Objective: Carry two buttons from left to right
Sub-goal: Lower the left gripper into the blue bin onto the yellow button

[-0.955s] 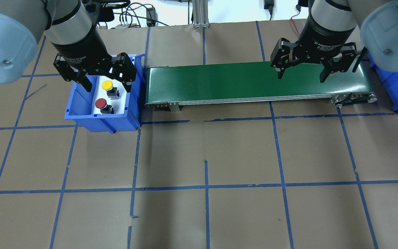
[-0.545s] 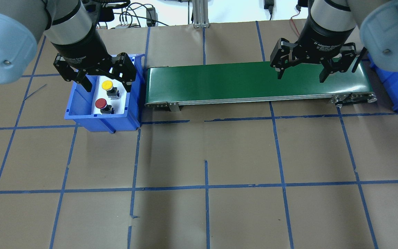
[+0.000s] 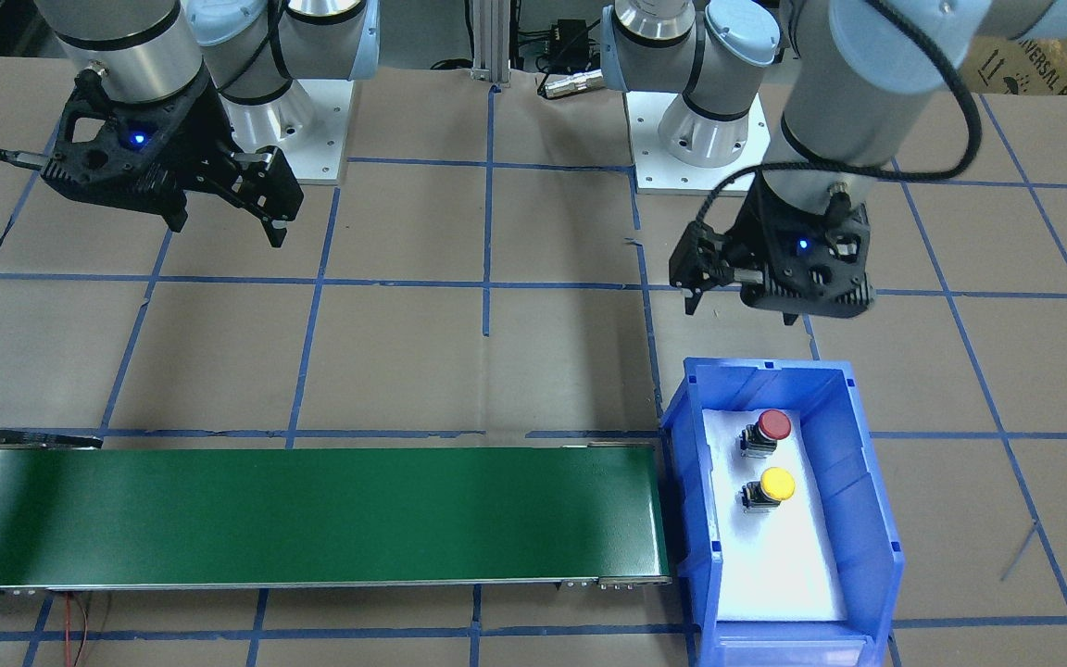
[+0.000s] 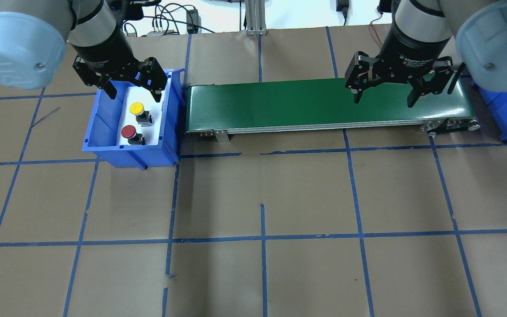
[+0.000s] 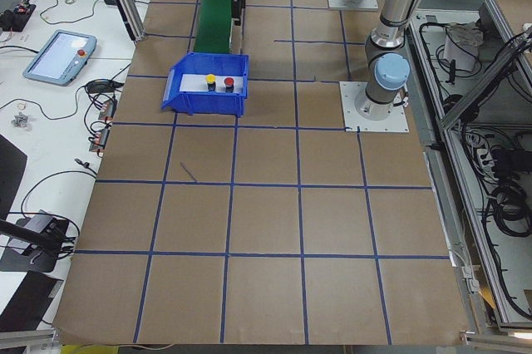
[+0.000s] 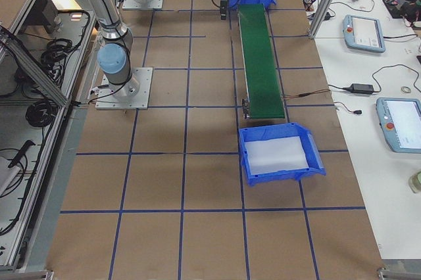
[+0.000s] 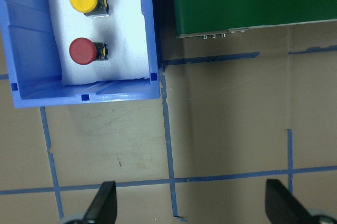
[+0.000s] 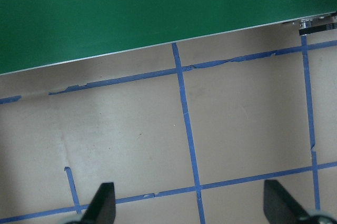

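Buttons in blue bin, outside open left jaws, right jaws open, empty

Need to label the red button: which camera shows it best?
The left wrist view: red button appears largest, cap seen from above inside the blue bin. Overhead and front-facing views show it smaller; the left side view, a speck; the others, not.

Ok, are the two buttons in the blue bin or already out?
In. The yellow button and red button both sit on the white padding inside the blue bin.
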Motion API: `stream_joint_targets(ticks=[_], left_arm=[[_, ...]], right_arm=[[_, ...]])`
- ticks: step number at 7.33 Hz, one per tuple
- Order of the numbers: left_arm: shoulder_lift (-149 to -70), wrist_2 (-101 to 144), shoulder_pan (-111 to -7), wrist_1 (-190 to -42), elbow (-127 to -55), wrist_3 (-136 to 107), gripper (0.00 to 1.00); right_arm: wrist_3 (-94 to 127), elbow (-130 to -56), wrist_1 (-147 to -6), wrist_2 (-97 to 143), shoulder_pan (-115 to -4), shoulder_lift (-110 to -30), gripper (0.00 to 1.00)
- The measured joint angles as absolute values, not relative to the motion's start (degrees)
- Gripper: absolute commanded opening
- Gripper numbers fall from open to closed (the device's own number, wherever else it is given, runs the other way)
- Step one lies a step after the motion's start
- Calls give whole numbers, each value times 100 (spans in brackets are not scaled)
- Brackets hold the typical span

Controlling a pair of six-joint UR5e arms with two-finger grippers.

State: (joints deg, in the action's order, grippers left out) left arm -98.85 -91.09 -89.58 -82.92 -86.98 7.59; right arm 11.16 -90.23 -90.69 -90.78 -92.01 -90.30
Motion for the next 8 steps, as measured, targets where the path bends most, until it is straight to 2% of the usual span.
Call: stream_joint_targets(ticks=[4, 7, 8], left_arm=[[-11162, -9105, -8265, -7135, -8554, 1775, 97], [-11684, -9051, -8179, -6841, -8614, 1823, 93], [-11756, -9043, -8176, -6764, -8682, 1800, 87]], right_arm=[[1116, -9116, -9062, -9108, -9202, -9010, 100], [1116, -9131, -9062, -9108, -9202, -9009, 100], [1116, -9131, -9062, -9106, -9202, -9009, 100]])
